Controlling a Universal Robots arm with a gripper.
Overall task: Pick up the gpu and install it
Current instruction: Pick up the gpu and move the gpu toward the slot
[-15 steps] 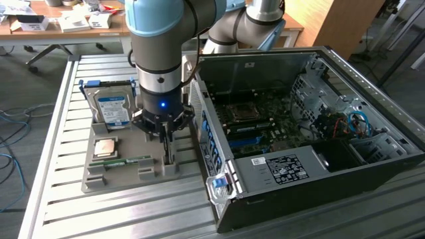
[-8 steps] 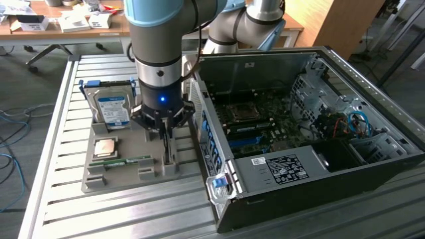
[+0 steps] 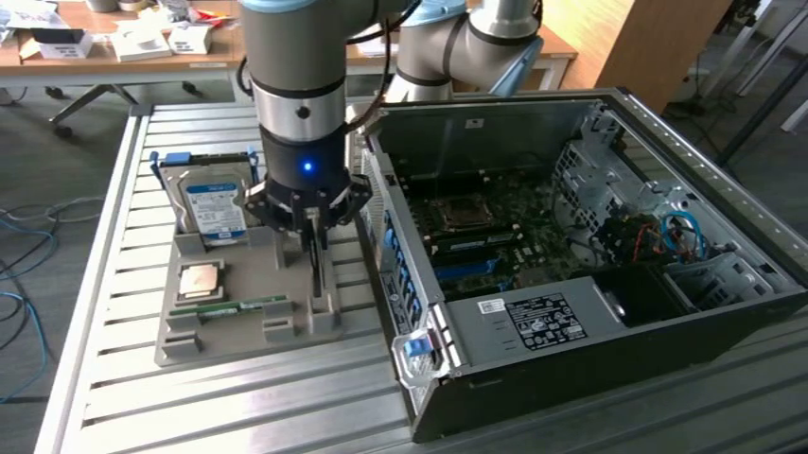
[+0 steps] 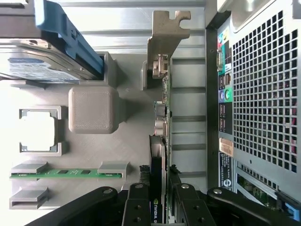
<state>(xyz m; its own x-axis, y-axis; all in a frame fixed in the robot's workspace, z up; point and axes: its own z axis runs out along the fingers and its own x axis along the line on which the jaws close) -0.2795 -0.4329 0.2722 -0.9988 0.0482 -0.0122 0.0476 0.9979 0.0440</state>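
In the wrist view the gpu (image 4: pixel 163 96) stands on edge in a slot of the grey tray (image 4: pixel 129 155), its silver bracket (image 4: pixel 165 37) at the far end; the jaws are clenched on the two faces of its near end. In the exterior view the jaws reach down onto the card's top edge, on the tray's side nearest the open computer case (image 3: pixel 606 378); the tray rests on the slatted bench (image 3: pixel 114 407).

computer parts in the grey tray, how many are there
4: hard drive upright at the far end, cpu flat in the middle, memory stick in its slot near the front, gpu on edge at the exterior view's right side, gripped by the gripper. None look hidden.
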